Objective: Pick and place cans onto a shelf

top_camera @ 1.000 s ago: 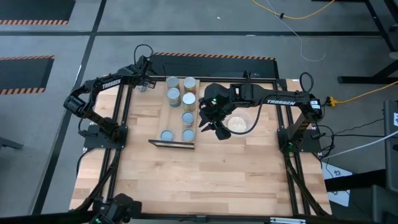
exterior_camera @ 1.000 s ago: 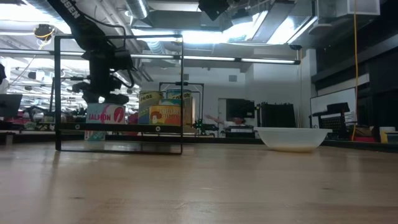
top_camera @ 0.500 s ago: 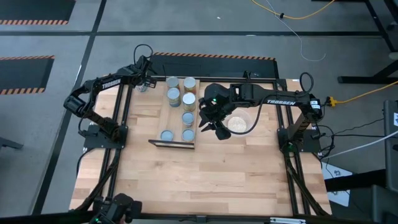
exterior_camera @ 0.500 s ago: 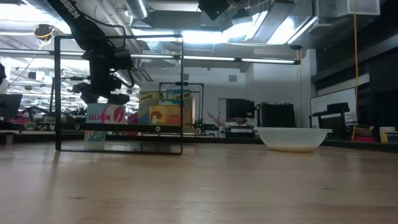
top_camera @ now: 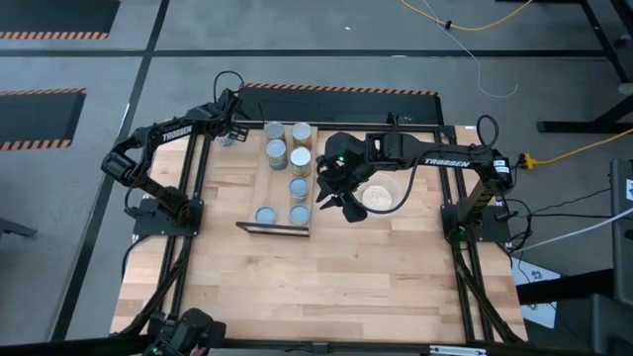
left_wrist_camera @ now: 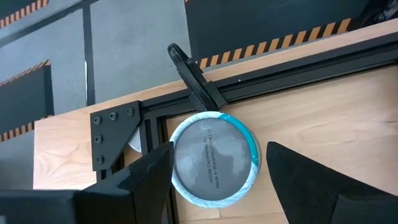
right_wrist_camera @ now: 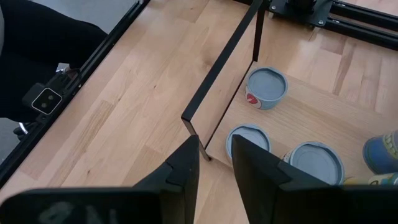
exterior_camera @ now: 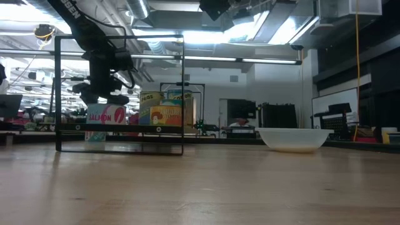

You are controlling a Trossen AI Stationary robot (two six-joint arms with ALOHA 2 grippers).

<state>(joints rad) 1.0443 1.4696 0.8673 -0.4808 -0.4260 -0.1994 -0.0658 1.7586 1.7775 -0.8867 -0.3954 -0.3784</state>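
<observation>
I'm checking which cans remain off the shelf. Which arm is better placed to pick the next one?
The left. Its gripper hangs open directly over a blue-rimmed can at the table's far left corner, fingers on either side. The right gripper sits between the shelf and the bowl, over no loose can.

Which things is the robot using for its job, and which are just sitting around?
For the job:
cans
can by the table corner, between the left gripper fingers
shelf
right gripper, beside the shelf

Just sitting around:
bowl
yellow cable
</observation>
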